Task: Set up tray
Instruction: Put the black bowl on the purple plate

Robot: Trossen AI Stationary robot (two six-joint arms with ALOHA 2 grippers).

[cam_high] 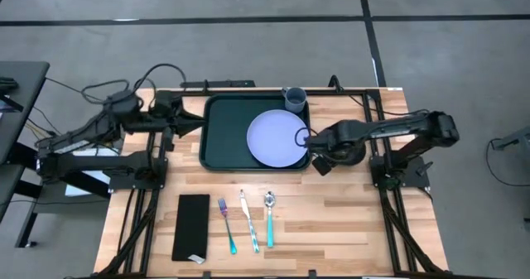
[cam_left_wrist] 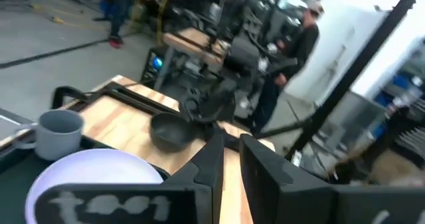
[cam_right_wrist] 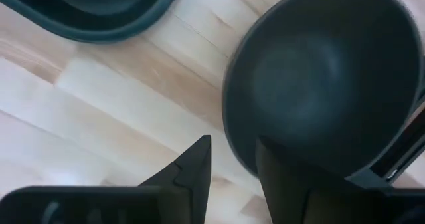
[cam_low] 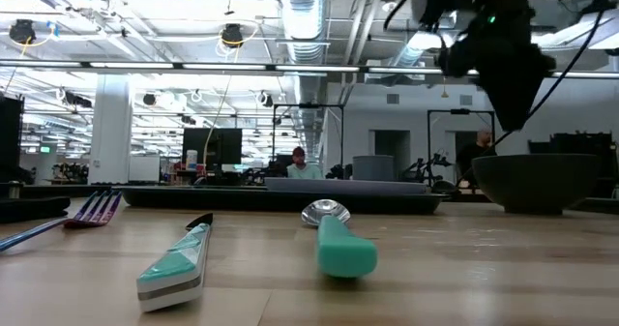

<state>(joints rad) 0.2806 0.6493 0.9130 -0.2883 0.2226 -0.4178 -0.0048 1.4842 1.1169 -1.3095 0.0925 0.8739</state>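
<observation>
The dark green tray (cam_high: 224, 138) lies flat at the middle of the table's far half. A pale round plate (cam_high: 277, 138) lies on its right half, and a grey cup (cam_high: 295, 98) stands at its far right corner. A dark bowl (cam_right_wrist: 319, 71) sits on the wood just right of the tray, also visible in the low view (cam_low: 537, 181). My right gripper (cam_right_wrist: 232, 164) is open above the bowl's rim nearest the tray. One finger is over the wood and one over the bowl, and the low view shows it clear above the bowl. My left gripper (cam_high: 195, 122) hovers at the tray's left edge with only a narrow gap between its fingers.
On the near half of the table lie a narrow black flat rectangle (cam_high: 192, 228), a fork (cam_high: 226, 225), a knife (cam_high: 248, 221) and a teal-handled spoon (cam_high: 269, 219), side by side. Bare wood lies to the right of the spoon. People stand in the room beyond the table.
</observation>
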